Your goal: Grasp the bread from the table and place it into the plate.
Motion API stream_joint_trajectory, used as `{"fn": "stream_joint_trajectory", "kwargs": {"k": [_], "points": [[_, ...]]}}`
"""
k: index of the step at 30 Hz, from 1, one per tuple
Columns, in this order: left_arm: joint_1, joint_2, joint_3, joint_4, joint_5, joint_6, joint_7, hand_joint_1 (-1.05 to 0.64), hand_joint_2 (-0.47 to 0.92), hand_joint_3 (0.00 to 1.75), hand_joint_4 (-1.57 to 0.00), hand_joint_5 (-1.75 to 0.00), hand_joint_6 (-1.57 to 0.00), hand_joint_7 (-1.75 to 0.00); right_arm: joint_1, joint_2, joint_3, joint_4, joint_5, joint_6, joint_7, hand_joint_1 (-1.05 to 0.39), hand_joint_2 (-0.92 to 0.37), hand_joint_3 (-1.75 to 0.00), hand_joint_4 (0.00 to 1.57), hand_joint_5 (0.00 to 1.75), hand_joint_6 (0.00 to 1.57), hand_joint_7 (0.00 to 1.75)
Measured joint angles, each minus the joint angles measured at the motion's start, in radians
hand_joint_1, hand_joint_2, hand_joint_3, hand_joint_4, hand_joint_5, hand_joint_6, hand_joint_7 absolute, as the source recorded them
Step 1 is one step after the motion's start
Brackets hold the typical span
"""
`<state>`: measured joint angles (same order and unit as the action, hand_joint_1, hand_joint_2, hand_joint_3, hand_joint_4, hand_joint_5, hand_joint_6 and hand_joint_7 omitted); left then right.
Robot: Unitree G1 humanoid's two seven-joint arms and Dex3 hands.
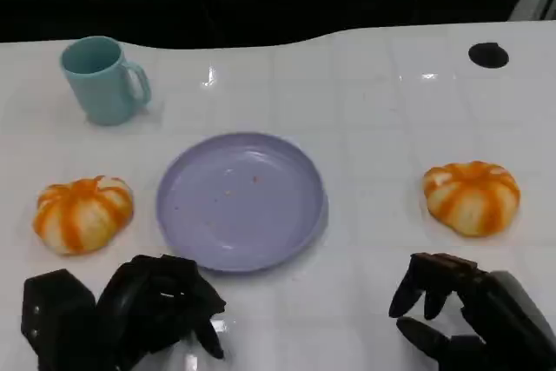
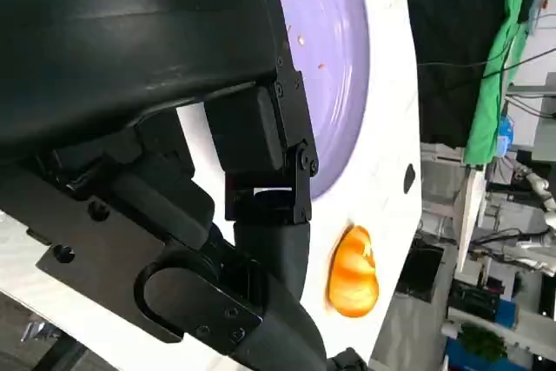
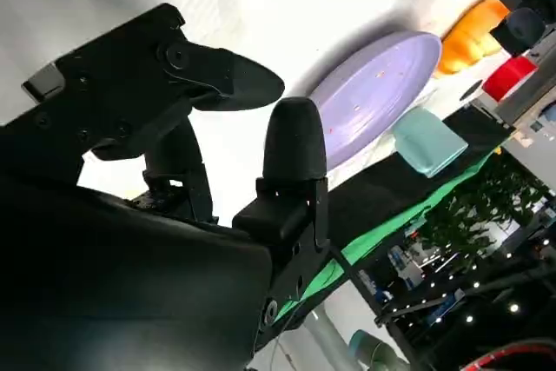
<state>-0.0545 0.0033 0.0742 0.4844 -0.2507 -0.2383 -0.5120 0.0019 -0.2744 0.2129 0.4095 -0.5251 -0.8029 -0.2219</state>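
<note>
Bread, right: an orange-and-white striped bun (image 1: 472, 196) is seen on the white table (image 1: 382, 102), well to the right of the plate, untouched. It is also seen in the left wrist view (image 2: 353, 273).
Bread, left: a second striped bun (image 1: 82, 213) is seen just beside the plate's left rim, not touching it; it shows in the right wrist view as well (image 3: 466, 32).
Plate: a lilac plate (image 1: 241, 201) is set at the table's middle, between the two buns; a few crumbs are noted in it, otherwise nothing. Its rim is seen in both wrist views (image 2: 334, 67) (image 3: 373, 97).
Right hand: the right hand (image 1: 460, 314) is held near the table's front edge, just in front of the right bun and apart from it. Fingers (image 3: 294, 141) are only slightly spread; nothing is held.
Left hand: the left hand (image 1: 152, 306) is held low by the front edge, in front of the left bun and the plate's near rim. Fingers are curled downward; nothing is pressed. No object is seen in it.
Mug: a teal mug (image 1: 104, 80) stands upright at the far left, well behind the left bun.
Table mark: a black round spot (image 1: 488, 55) is seen at the far right.
</note>
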Motion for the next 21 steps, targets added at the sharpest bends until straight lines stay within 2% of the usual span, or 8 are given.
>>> {"fn": "stream_joint_trajectory", "kwargs": {"k": [3, 7, 12, 16, 21], "points": [[0.0, 0.0, 0.0, 0.0, 0.0, 0.0, 0.0, -1.05, 0.8, 0.0, -1.54, -0.87, -1.57, -0.52, 0.0, 0.0, -0.005, -0.003, 0.003, 0.0, 0.0, -0.34, -0.66, -0.71, 0.53, 1.56, 0.61, 0.95], [0.0, 0.0, 0.0, 0.0, 0.0, 0.0, 0.0, -1.05, 0.8, 0.0, -1.54, -0.87, -1.57, -0.51, 0.0, 0.0, -0.014, -0.007, 0.002, 0.008, -0.001, -0.36, -0.75, -0.5, 0.53, 1.37, 0.65, 0.68], [0.0, 0.0, 0.0, 0.0, 0.0, 0.0, 0.0, -1.05, 0.79, 0.0, -1.54, -0.87, -1.57, -0.51, 0.0, -0.004, -0.041, -0.039, -0.024, 0.037, -0.025, -0.37, -0.91, -0.2, 0.48, 0.96, 0.71, 0.28], [0.0, -0.002, 0.0, 0.0, -0.001, 0.0, 0.0, -1.05, 0.79, 0.0, -1.55, -0.87, -1.57, -0.51, -0.001, -0.019, -0.048, -0.076, -0.085, 0.073, -0.058, -0.39, -0.92, -0.15, 0.43, 0.65, 0.66, 0.11], [0.0, -0.002, -0.001, 0.0, -0.001, 0.0, 0.0, -1.05, 0.79, 0.0, -1.55, -0.86, -1.57, -0.51, -0.001, -0.04, -0.066, -0.125, -0.144, 0.128, -0.104, -0.41, -0.92, -0.15, 0.32, 0.52, 0.5, 0.01]]}}
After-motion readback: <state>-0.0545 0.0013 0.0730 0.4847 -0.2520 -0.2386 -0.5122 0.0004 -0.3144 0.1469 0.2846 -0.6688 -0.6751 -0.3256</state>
